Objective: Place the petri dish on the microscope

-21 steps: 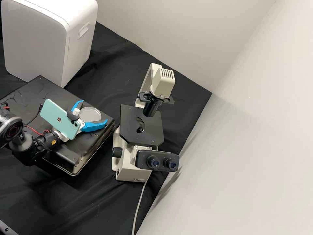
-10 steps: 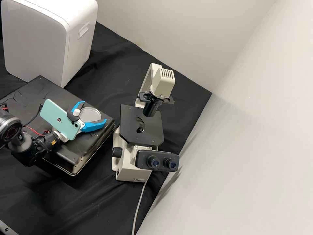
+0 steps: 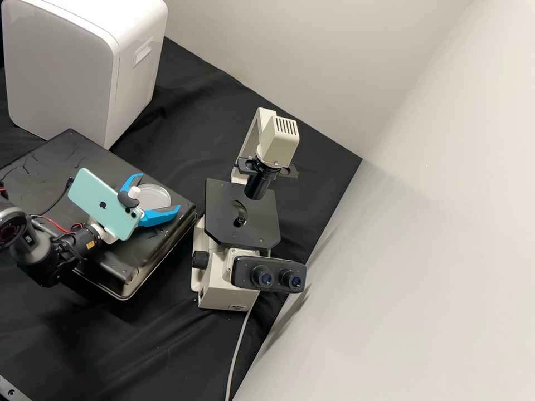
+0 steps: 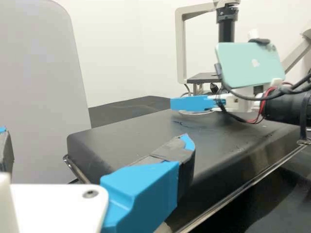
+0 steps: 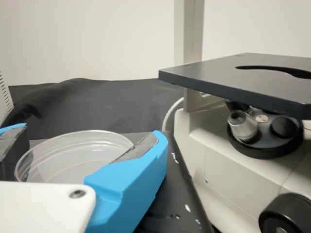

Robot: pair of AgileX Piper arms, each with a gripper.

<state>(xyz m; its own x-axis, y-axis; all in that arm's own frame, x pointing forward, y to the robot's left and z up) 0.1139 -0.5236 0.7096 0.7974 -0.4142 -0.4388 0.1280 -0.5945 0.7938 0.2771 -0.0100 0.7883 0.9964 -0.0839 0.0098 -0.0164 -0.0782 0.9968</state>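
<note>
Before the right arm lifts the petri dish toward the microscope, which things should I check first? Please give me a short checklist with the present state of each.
1. Petri dish between the right gripper's fingers: ok, one blue finger on each side.
2. Grip closed on the dish: ok, the fingers press on its sides and it rests on the black case.
3. Microscope stage free for the dish: ok, its plate is bare.
4. Room under the condenser above the stage: cannot tell.
5. Left gripper away from the dish: ok, open at the case's other end.
</note>
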